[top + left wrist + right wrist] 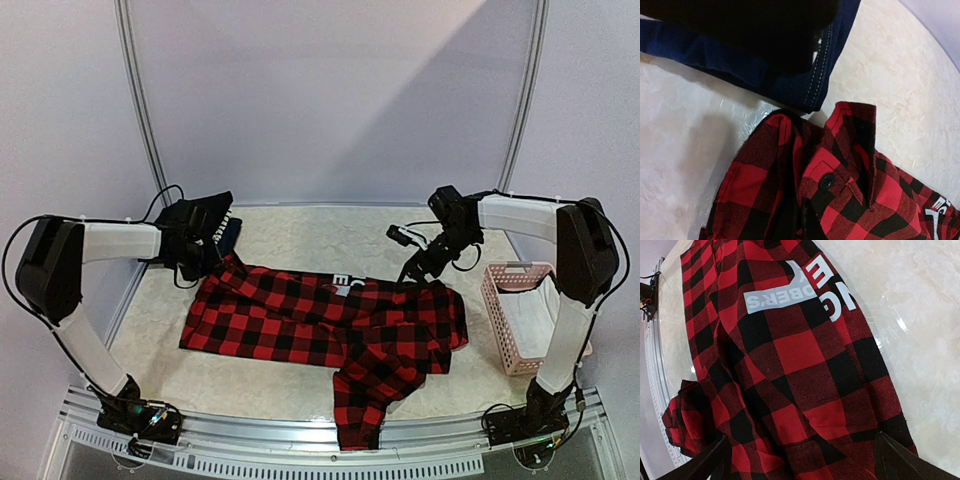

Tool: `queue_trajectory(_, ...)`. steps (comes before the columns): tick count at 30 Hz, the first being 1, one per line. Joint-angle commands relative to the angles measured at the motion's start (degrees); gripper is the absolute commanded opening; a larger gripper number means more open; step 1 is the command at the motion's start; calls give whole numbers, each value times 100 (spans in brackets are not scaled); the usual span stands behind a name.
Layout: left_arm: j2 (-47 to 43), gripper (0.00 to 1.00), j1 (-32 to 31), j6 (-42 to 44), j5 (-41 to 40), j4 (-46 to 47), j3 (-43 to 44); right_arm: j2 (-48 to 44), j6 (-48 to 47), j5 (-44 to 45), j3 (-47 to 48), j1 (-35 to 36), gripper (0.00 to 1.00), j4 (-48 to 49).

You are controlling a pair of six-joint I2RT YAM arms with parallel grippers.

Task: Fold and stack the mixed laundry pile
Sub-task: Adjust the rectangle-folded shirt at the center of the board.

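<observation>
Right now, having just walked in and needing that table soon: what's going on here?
A red-and-black plaid flannel shirt lies spread across the marbled white table, one sleeve trailing to the near edge. The left end effector is shut at the shirt's collar corner, beside a folded navy garment; whether it pinches cloth is unclear. The right end effector hovers open over the shirt's far right edge. A pink slatted plastic basket stands at the right.

Soft, even light; glare on the glossy table (926,299); left wrist view's top blurred dark.
</observation>
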Motion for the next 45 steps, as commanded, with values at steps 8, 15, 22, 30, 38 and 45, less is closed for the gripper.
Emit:
queue_trajectory(8, -688, 0, -339, -104, 129, -1045, -132, 169, -95, 4, 30, 29, 99, -111)
queue_trajectory(15, -969, 0, -340, -151, 237, -1267, -299, 267, -54, 145, 56, 36, 99, -60)
queue_trajectory(22, -540, 15, -290, 88, -183, -1347, -266, 129, 13, 435, 4, 91, 99, 130)
queue_trajectory(30, -310, 32, -440, 375, -896, -1701, 466, -278, 36, 497, -58, 174, 99, 315)
queue_trajectory(38, -1085, 32, -2052, 2761, -910, -809, 978, -2721, 287, 22, -1935, 37, 99, 2158)
queue_trajectory(45, -1468, 29, -4248, 4065, 278, -642, 943, -2271, -526, -1459, -1124, -304, 99, -443)
